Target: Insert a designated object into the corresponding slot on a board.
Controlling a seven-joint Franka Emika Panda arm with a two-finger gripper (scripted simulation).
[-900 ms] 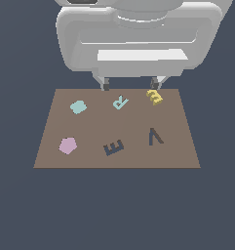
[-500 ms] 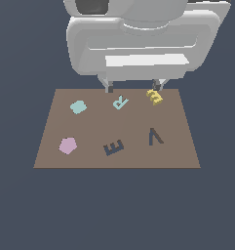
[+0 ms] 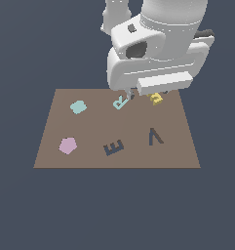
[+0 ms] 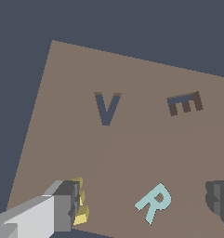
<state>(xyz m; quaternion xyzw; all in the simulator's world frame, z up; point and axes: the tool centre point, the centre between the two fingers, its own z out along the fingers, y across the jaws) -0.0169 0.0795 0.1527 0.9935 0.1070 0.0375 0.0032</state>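
The brown board lies flat. The yellow E block sits near its back right corner, partly hidden under my hand. In the wrist view the E block lies right against the inner side of one finger. The light-blue R lies between the fingers. My gripper is open wide and empty, low over the board's back edge. The dark E-shaped slot is empty at the front middle and also shows in the wrist view.
A dark V-shaped recess lies to the exterior view's right of the E slot. A teal shape and a pink pentagon sit on the board's left half. The light-blue R sits at the back middle.
My hand has turned about its upright axis and come lower and to the exterior view's right, over the R and the yellow E. The shapes on the board have not moved.
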